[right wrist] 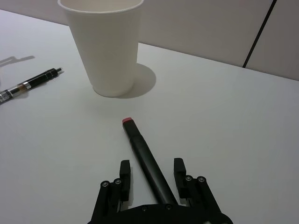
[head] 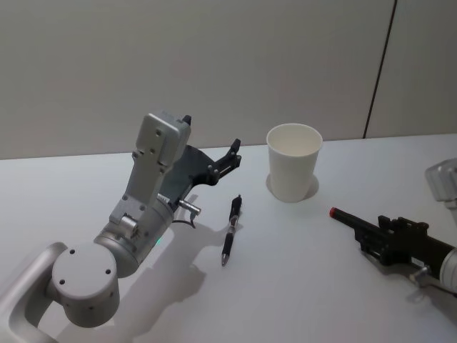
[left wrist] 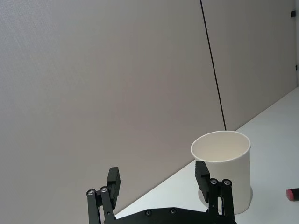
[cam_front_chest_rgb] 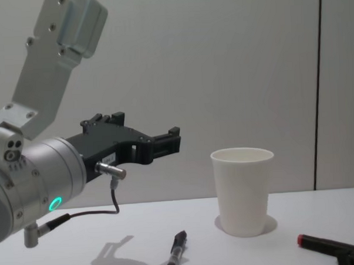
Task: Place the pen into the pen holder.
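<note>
**Pen flat on the table, both claws clear of it**

The pen (head: 230, 230) lies flat on the white table (head: 300, 286), its length running roughly toward and away from the robot. It sits to the robot's left of the pen holder (head: 293, 171) and a little nearer the robot, close to it but not touching. The pen holder is a plain white paper cup standing upright, mouth up, near the grey wall (head: 214, 57) at the far edge of the table.

The left gripper (head: 211, 136) hangs above the table, to the left of the pen and higher than it. In the chest view it points across toward the cup at about the height of the rim. Its fingers (left wrist: 113, 179) are spread wide with nothing between them.

The right gripper (head: 373, 232) rests low at the table's right side, well apart from the pen and pointing toward the cup. A black rod with a red tip (right wrist: 140, 144) runs out between its two fingers (right wrist: 124, 170). The fingers stand apart on either side of the rod without touching it. Whether the rod is held farther back cannot be told.
</note>
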`<move>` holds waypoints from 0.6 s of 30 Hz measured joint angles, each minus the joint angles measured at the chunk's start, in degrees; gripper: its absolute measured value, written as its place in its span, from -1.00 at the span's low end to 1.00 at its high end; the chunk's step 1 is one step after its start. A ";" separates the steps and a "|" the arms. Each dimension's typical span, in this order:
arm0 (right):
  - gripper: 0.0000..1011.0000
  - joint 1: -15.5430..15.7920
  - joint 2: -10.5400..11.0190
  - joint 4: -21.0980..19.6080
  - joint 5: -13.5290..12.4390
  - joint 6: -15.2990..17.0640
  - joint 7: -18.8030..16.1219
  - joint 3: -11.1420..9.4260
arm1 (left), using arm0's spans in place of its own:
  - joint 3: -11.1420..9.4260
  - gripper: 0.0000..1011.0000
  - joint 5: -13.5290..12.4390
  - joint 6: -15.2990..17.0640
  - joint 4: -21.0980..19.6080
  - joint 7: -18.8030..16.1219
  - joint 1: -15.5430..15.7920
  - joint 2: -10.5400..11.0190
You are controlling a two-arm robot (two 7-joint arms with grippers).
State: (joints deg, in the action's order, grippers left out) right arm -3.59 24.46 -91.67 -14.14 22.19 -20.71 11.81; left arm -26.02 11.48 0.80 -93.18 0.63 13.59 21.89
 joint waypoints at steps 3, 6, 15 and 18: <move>0.09 0.00 -0.01 0.00 -0.04 -0.03 -0.05 0.00 | 0.00 0.98 0.00 0.00 0.00 0.00 0.00 0.00; 0.04 -0.01 -0.03 -0.01 -0.07 -0.05 -0.08 0.00 | 0.00 0.98 0.00 0.00 0.00 0.00 0.00 0.00; -0.08 -0.01 -0.04 -0.02 -0.11 -0.09 -0.13 0.00 | 0.00 0.98 0.00 0.00 0.00 0.00 0.00 0.00; -0.13 -0.01 -0.04 -0.03 -0.12 -0.10 -0.14 0.00 | 0.00 0.98 0.00 0.00 0.00 0.00 0.00 0.00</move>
State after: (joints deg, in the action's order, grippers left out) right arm -3.60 24.42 -91.70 -14.26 22.08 -20.85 11.81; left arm -26.03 11.48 0.80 -93.18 0.63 13.59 21.89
